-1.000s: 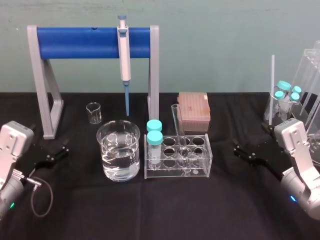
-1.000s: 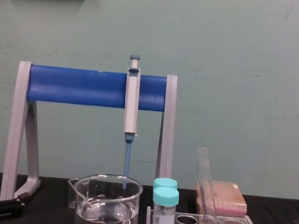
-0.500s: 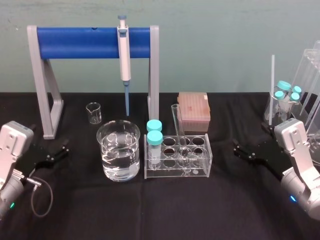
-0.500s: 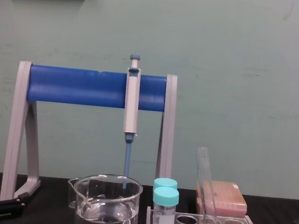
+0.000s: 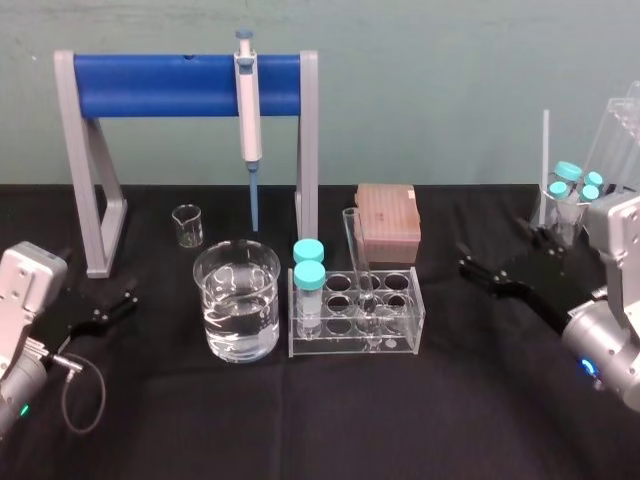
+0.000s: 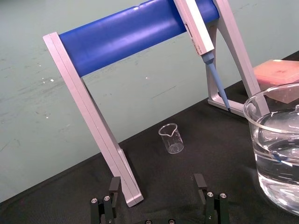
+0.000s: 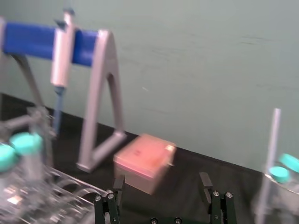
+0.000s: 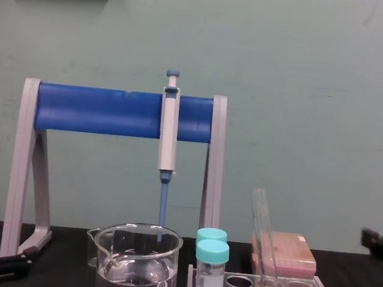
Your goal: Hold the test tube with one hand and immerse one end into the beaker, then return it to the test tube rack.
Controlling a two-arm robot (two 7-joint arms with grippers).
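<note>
You have not started the handling yet. The test tube stands in the test tube rack, its round bottom in a far-row hole toward the middle. It leans with its open mouth tipped a little to the left. Nothing grips it. The beaker, partly filled with clear liquid, sits just left of the rack. The two teal-capped tubes stand at the rack's left end, between the long tube and the beaker.

By my reading every step is still ahead of you: the grasp, the lift, the dip into the beaker and the return to the rack.

Your right gripper is off to the right of the rack, well apart from it, its fingers spread wide and holding nothing. Your left gripper rests low at the near left, left of the beaker. Its fingers are spread apart and empty too, and it faces the small beaker and the blue pipette stand.

Against half a second ago, only the right arm differs. It has lifted off its low resting place and its fingers now sit higher and farther back; in the chest view a finger has climbed up the right edge. The left arm, tube, rack and beaker sit just as they were.
</note>
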